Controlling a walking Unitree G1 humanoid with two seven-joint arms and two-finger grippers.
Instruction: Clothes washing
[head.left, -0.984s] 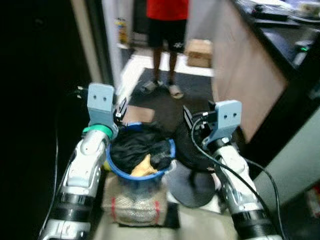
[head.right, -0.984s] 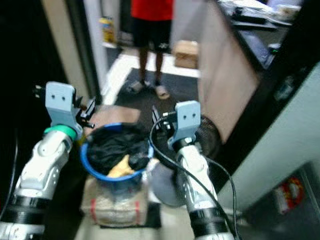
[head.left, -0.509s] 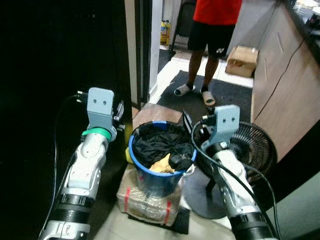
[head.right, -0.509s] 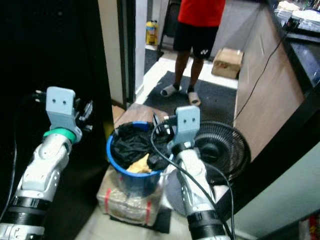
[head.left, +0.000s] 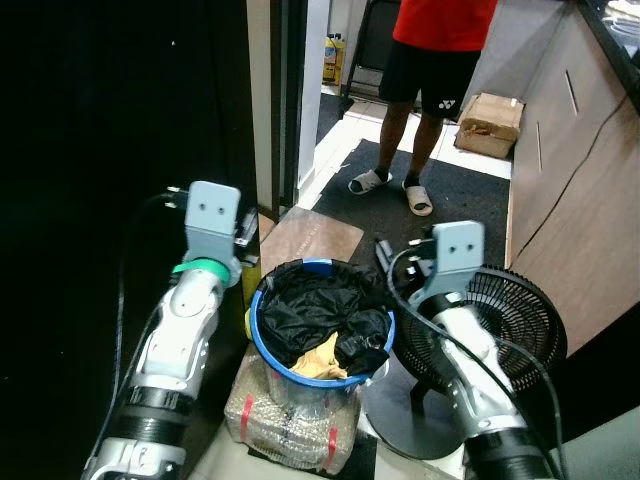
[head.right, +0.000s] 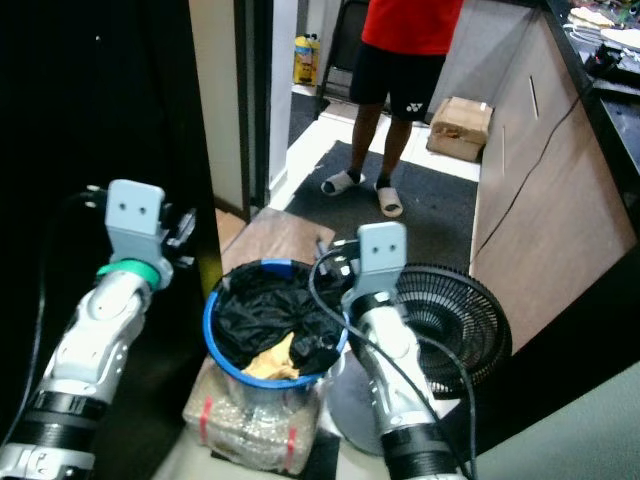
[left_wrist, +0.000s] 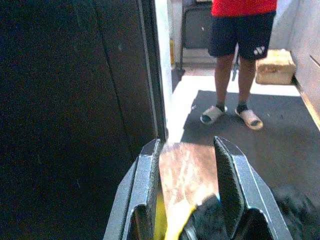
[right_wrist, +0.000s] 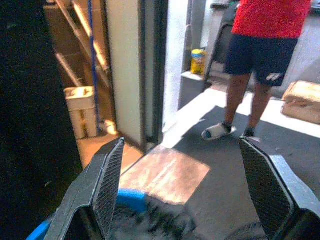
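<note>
A blue round basket heaped with black clothes and a tan cloth stands just before me on a clear-wrapped sack. My left gripper hovers at the basket's far left edge. Its fingers are open, with a wooden board showing through the gap. My right gripper hangs at the basket's far right edge. It is wide open with nothing between its pads. A yellow item lies against the basket's left side.
A black floor fan stands right of the basket, under my right arm. A person in red shirt and sandals stands ahead on a dark mat, beside a cardboard box. A wooden counter runs along the right; dark panels close the left.
The whole picture has shifted and sharpened, so the camera moved; the person, fan and basket now sit further right. Both arms keep their pose beside the basket.
</note>
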